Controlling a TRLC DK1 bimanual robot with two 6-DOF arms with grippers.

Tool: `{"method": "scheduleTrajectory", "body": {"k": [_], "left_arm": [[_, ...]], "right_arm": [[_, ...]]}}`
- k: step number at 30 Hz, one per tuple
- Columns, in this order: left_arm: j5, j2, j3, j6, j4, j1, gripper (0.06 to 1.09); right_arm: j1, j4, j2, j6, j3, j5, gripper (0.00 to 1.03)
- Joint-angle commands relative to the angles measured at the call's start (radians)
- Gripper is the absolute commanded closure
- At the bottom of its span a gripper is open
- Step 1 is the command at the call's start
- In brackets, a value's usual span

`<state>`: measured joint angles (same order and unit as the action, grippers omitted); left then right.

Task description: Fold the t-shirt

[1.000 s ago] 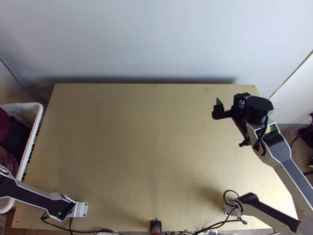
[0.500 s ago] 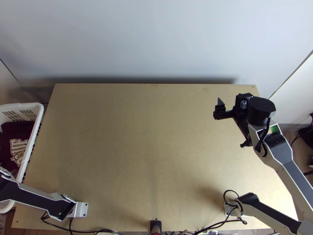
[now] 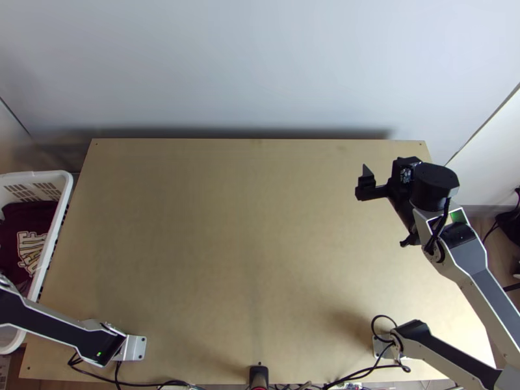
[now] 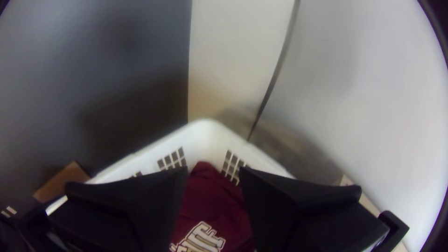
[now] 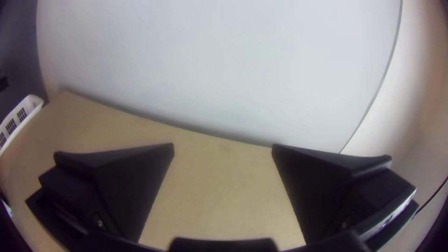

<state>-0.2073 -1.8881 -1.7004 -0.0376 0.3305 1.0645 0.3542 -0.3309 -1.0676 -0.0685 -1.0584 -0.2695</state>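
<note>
Left gripper (image 4: 213,171) spread above maroon cloth (image 4: 210,200) with pale lettering (image 4: 201,239); right gripper (image 3: 384,168) spread too

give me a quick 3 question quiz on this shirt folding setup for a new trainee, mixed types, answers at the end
1. Fill in the blank: In the top view, the white basket stands beside the ____ edge of the table.
2. True or false: The right gripper is open, with nothing between its fingers.
3. Multiple choice: Where is the dark red cloth with pale lettering?
a) spread on the table
b) inside the white basket
c) between the right gripper's fingers

Key: 1. left; 2. true; 3. b
</note>
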Motion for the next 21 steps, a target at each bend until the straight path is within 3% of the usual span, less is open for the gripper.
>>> {"method": "scheduleTrajectory", "body": {"k": [1,5,21], "left_arm": [[0.011,-0.21,0.041,-0.013,-0.015,0.046,0.45],[0.032,-0.356,0.035,-0.015,-0.024,0.066,0.33],[0.043,-0.548,-0.021,0.001,-0.096,0.043,0.32]], "right_arm": [[0.0,-0.011,0.001,-0.002,0.005,0.0,0.05],[0.002,-0.011,-0.002,-0.002,0.005,0.0,0.05],[0.003,-0.03,-0.011,-0.008,-0.023,-0.004,0.05]]}}
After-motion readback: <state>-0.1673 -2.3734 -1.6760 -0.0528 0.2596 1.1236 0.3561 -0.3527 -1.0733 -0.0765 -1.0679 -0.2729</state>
